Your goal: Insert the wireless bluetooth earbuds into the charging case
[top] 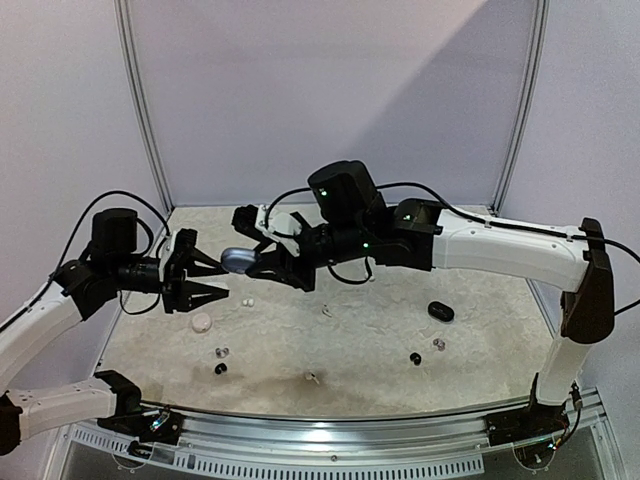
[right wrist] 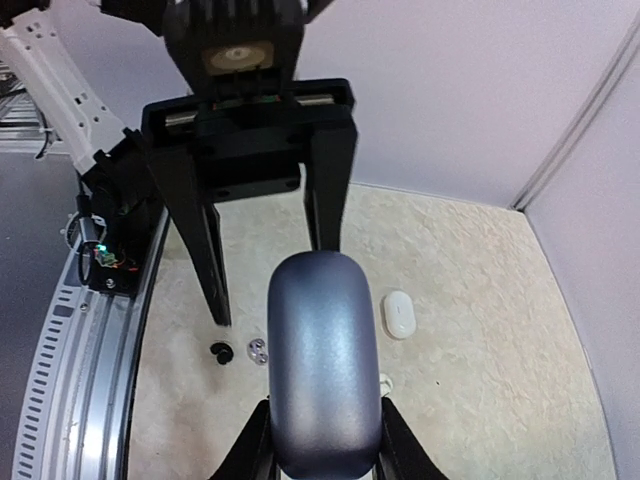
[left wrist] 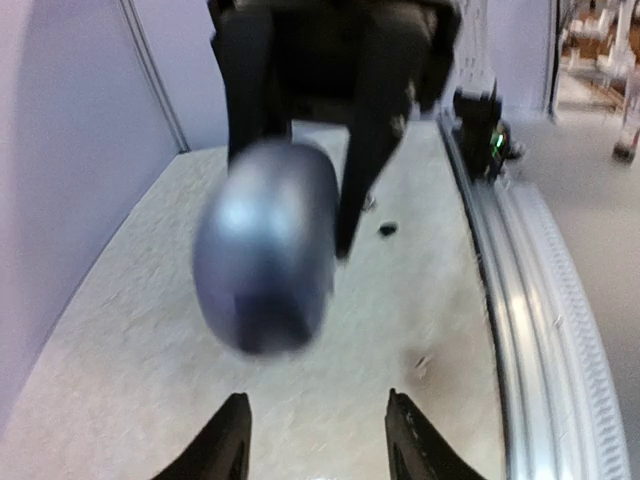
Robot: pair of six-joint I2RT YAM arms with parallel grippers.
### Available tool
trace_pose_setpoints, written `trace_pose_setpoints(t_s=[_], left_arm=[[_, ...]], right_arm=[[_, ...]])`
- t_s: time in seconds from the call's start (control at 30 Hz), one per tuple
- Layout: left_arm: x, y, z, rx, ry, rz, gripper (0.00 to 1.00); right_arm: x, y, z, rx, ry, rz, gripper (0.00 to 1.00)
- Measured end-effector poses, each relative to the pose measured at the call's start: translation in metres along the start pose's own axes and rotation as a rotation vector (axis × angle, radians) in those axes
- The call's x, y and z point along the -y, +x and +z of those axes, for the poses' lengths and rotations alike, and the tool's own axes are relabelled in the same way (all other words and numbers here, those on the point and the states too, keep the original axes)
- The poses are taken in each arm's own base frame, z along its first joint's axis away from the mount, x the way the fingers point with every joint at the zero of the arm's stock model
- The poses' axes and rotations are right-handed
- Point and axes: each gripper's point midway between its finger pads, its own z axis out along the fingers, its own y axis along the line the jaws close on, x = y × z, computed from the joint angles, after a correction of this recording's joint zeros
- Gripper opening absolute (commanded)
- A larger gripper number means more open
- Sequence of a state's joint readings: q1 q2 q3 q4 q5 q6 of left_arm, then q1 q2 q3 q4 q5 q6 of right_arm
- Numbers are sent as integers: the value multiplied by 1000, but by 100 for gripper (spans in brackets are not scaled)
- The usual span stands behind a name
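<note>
Smooth, rigid, likely slippery charging case (right wrist: pixel 322 360) is clamped by one end in the right jaws above the left side of the counter (top: pixel 360 335), free end offered widthwise to the parted left jaws; light, tiny earbuds (top: pixel 220 368) lie loose toward the near edge.

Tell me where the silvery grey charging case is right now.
Top view, left of centre: the silvery grey charging case is held off the table in the right gripper, facing the open left gripper.
</note>
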State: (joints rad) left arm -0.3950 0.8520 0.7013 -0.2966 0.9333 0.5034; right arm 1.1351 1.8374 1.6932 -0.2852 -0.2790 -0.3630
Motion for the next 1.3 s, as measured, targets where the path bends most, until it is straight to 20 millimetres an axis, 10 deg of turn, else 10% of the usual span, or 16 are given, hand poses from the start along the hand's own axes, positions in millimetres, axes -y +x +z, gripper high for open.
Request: trace_pose_setpoints(t_s=[0.23,0.53,1.3], left_arm=[[-37,93,-24,-423,-82,-39,48],[20,188,-15,-905,211,-12,52],[19,241,-3,-1093,185,27,28]], right_arm=[[32,26,-7,-75,117,84,0],[26,79,-5,-193,156,145,0],[38,94,-27,-207,200,178,0]])
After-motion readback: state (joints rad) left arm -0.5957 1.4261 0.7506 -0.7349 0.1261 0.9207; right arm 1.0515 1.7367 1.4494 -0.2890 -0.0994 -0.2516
